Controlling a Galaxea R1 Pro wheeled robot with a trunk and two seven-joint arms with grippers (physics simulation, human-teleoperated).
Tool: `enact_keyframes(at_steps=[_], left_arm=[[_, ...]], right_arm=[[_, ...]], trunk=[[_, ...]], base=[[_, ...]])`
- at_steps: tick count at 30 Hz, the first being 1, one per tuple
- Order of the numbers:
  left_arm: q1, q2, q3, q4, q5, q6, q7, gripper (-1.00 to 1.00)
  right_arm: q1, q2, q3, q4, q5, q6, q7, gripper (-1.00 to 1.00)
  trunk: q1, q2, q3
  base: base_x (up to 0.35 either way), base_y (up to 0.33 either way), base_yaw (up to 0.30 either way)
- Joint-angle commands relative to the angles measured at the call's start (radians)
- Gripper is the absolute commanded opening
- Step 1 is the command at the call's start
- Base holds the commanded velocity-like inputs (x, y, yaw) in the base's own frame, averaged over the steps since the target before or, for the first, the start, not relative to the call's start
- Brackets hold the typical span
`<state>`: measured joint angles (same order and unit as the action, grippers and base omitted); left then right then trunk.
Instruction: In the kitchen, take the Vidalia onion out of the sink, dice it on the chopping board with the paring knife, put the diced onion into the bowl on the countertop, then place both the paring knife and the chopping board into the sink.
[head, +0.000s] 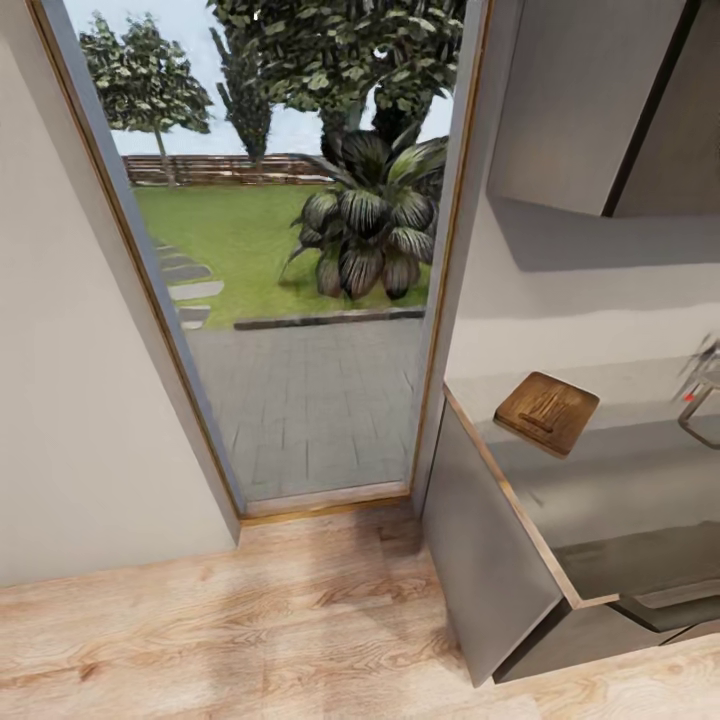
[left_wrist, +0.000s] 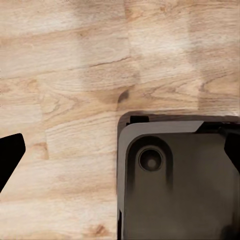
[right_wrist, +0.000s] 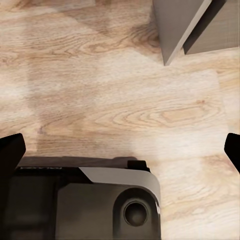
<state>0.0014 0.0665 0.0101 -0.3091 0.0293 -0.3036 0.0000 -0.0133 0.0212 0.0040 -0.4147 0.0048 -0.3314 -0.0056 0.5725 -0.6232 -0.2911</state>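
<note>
Head view: a tall glass door (head: 300, 250) looks out on grass, paving and a broad-leafed plant (head: 372, 215). To its right runs the grey bench (head: 600, 480) over dark cabinet fronts. The chopping board (head: 548, 411) lies near the bench's left end, tilted in view. At the far right edge a bit of the sink (head: 705, 425) and its tap with a red knob (head: 700, 375) peek in.

Left wrist view: the left claw (left_wrist: 122, 150) hangs wide open and empty over the wood floor (left_wrist: 65, 75), above the robot's dark base (left_wrist: 180, 185).

Right wrist view: the right claw (right_wrist: 122, 150) is likewise spread wide, gripping nothing, over floor, base (right_wrist: 100, 205) and a cabinet corner (right_wrist: 180, 25).
</note>
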Motion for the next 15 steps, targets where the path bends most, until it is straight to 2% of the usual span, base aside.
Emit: enact_keyframes(at_steps=[1, 15], left_arm=[[0.000, 0.000, 0.001, -0.001, 0.003, -0.002, 0.000, 1.00], [0.000, 0.000, 0.001, -0.001, 0.003, -0.002, 0.000, 1.00]], right_arm=[[-0.001, 0.000, 0.000, 0.001, 0.001, -0.003, -0.001, 1.00], [-0.001, -0.001, 0.001, 0.001, 0.001, -0.003, -0.001, 1.00]], trunk=[[-0.004, 0.006, 0.002], [-0.057, 0.104, 0.046]], base=[[0.000, 0.000, 0.000], [0.000, 0.000, 0.000]])
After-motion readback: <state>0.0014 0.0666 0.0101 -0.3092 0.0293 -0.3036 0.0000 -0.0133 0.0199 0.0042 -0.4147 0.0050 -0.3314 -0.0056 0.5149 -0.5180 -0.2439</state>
